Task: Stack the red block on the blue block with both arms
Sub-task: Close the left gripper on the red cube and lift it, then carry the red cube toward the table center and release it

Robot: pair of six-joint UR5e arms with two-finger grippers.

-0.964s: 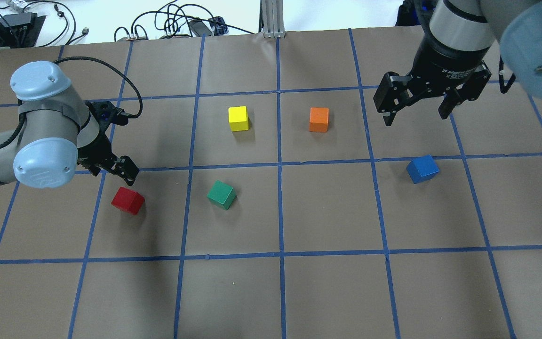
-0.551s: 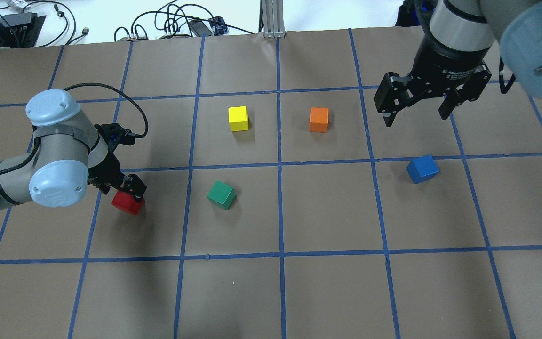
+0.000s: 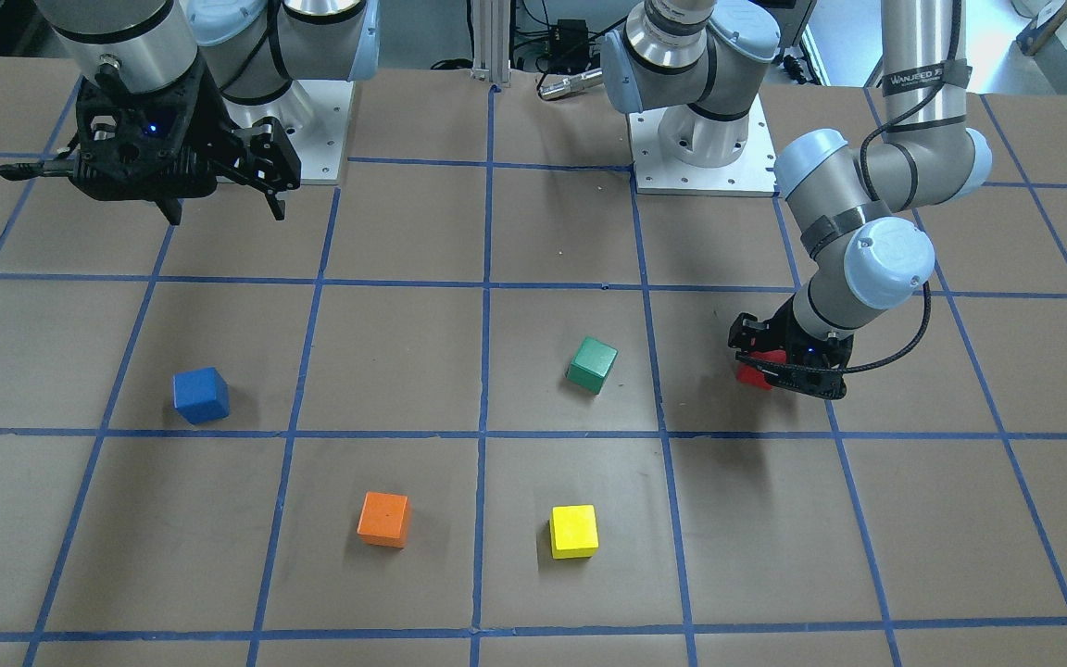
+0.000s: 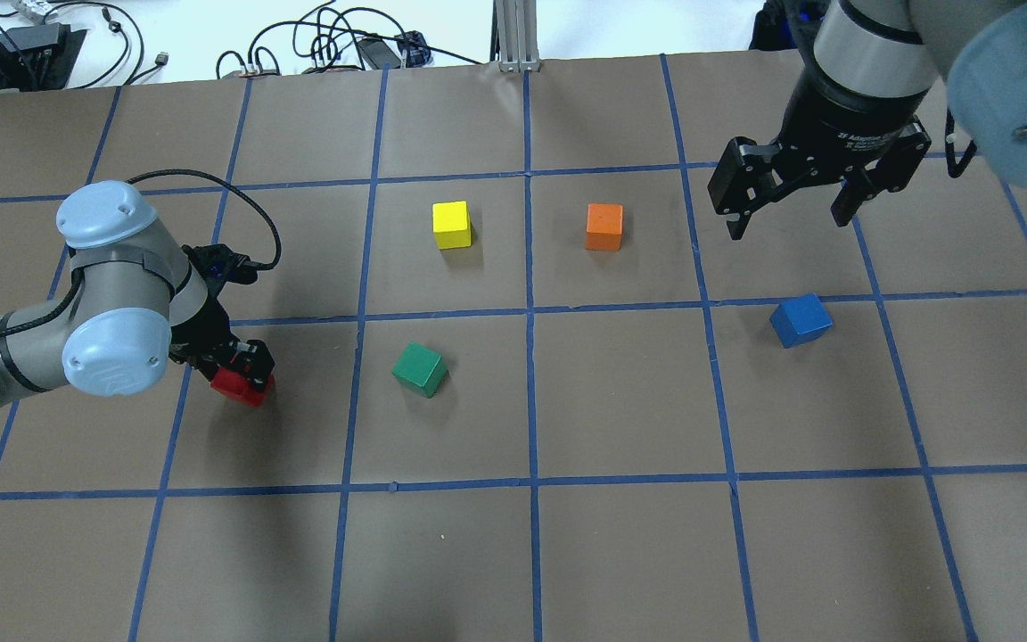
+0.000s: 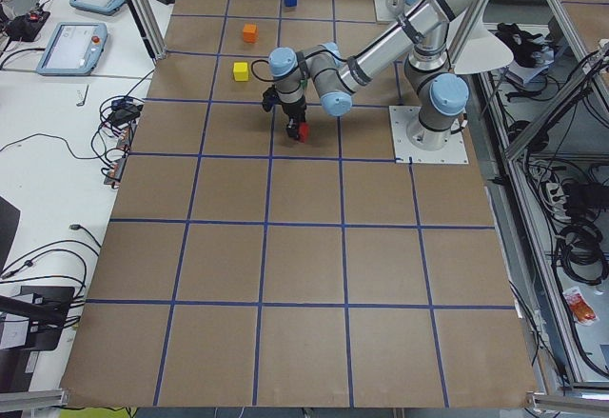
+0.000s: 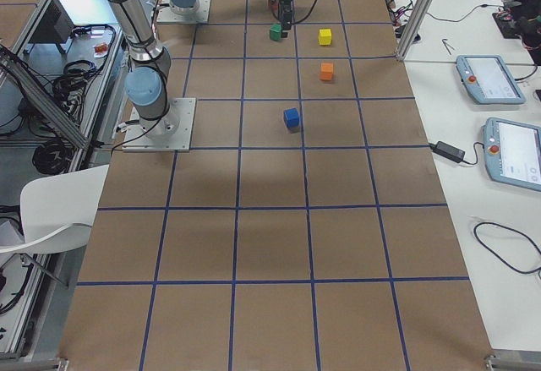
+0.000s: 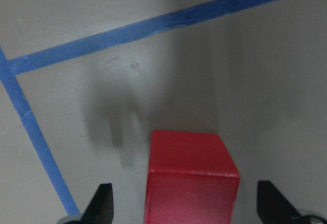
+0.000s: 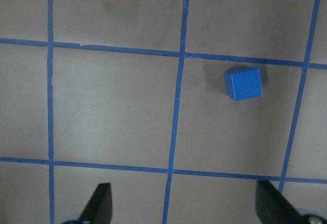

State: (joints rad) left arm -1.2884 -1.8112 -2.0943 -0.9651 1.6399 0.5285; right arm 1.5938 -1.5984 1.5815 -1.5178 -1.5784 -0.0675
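Note:
The red block (image 4: 232, 384) sits on the brown table at the left; it also shows in the front view (image 3: 754, 376) and left wrist view (image 7: 191, 175). My left gripper (image 4: 243, 373) is low over it, open. One fingertip (image 7: 101, 206) stands on each side of the block with a gap. The blue block (image 4: 801, 320) sits alone at the right, also in the right wrist view (image 8: 243, 83). My right gripper (image 4: 786, 225) is open and empty, high above the table, behind the blue block.
A green block (image 4: 420, 369) lies right of the red one. A yellow block (image 4: 452, 224) and an orange block (image 4: 604, 226) sit further back, mid-table. Blue tape lines grid the table. Cables lie beyond the far edge.
My left gripper has moved toward the red block and come down, so its fingers now stand on either side of it. The right arm and all blocks have not moved.

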